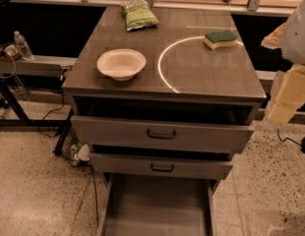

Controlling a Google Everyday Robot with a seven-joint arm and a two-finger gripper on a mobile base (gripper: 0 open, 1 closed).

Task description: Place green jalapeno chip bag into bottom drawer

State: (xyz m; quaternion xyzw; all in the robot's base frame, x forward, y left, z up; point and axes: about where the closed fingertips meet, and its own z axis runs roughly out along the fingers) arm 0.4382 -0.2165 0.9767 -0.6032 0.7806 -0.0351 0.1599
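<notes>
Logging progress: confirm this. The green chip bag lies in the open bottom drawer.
Wrong. The camera view shows the green chip bag on the cabinet top, back left; the bottom drawer is open. The gripper is at the right edge.

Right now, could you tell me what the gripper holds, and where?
Nothing seen: the chip bag lies on the cabinet, far from the gripper at right.

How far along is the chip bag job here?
Done: the bottom drawer is pulled open. In hand: no grasp yet; the end effector hangs right of the cabinet. Left: pick up the chip bag, lying at the top's back edge, and drop it in.
</notes>
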